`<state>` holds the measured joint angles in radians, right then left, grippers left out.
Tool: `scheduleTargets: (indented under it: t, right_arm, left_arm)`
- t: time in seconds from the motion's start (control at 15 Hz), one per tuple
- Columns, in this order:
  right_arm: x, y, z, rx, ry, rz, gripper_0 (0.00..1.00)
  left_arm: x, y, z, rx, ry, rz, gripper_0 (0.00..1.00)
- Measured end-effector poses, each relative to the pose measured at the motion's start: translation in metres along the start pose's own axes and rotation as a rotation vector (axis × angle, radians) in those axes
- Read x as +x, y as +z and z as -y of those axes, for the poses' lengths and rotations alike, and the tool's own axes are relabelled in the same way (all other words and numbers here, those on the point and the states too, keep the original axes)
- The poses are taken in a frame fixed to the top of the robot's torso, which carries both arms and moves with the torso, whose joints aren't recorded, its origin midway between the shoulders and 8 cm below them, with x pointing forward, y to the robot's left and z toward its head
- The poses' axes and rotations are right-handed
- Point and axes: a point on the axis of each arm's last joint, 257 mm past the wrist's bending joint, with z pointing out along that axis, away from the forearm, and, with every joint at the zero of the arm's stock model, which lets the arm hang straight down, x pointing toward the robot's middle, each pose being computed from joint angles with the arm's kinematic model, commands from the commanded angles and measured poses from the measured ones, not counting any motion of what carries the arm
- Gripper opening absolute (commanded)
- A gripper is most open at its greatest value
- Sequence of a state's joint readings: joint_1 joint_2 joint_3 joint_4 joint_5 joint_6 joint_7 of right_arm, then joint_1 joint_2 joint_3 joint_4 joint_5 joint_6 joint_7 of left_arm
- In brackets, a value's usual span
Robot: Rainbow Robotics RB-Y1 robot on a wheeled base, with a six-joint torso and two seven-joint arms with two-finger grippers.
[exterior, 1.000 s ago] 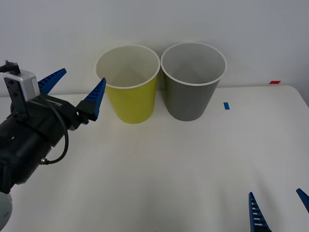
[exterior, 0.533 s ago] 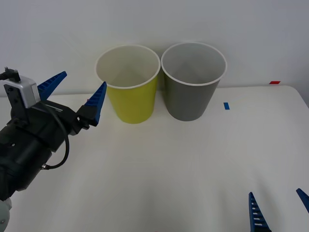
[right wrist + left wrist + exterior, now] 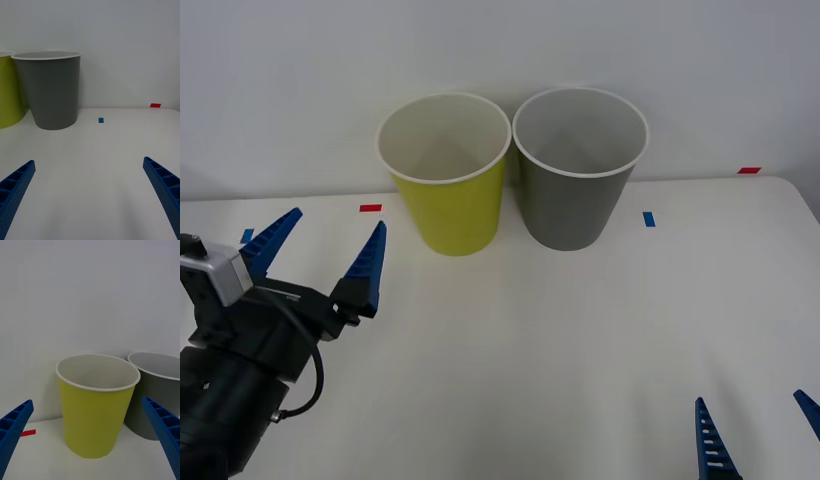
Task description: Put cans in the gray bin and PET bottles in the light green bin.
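Note:
The light green bin [image 3: 450, 215] and the gray bin [image 3: 570, 210] stand upright side by side at the back of the white table, their rims almost touching. Both look empty as far as their insides show. My left gripper [image 3: 337, 219] is open and holds nothing, high over the table, to the left of and nearer than the light green bin. The left wrist view faces the light green bin [image 3: 95, 420], with the gray bin [image 3: 153, 408] beside it. My right gripper [image 3: 750, 398] is open at the front right, facing the gray bin [image 3: 54, 93]. Cans and PET bottles are out of view.
A blue tape mark [image 3: 648, 218] lies right of the gray bin. A red mark [image 3: 370, 208] lies left of the light green bin, and another red mark [image 3: 749, 170] at the far right edge. A pale wall stands close behind the bins. The table [image 3: 530, 340] stretches bare in front of them.
My left arm has drawn back and down, away from the light green bin toward the front left, its fingers still open. The right gripper has not moved.

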<state>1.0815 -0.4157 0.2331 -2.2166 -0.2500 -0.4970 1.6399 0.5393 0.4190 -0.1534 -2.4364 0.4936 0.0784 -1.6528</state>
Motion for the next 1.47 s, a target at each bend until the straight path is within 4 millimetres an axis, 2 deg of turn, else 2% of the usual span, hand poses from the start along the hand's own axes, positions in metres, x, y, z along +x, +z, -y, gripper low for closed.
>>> scheduleTargets:
  t: [0.27, 0.73, 1.0, 1.47]
  right_arm:
    - [0.0, 0.0, 0.0, 0.0, 0.0, 0.0, 1.0]
    - [0.0, 0.0, 0.0, 0.0, 0.0, 0.0, 1.0]
    - [0.0, 0.0, 0.0, 0.0, 0.0, 0.0, 1.0]
    - [0.0, 0.0, 0.0, 0.0, 0.0, 0.0, 1.0]
  left_arm:
    - [0.025, -0.029, -0.004, -0.037, -0.04, -0.053, 1.0]
    - [0.047, -0.059, 0.0, -0.033, 0.013, -0.078, 1.0]
    - [0.069, -0.081, -0.007, -0.043, 0.064, -0.063, 1.0]
    - [0.087, -0.128, -0.022, -0.172, 0.043, -0.124, 1.0]
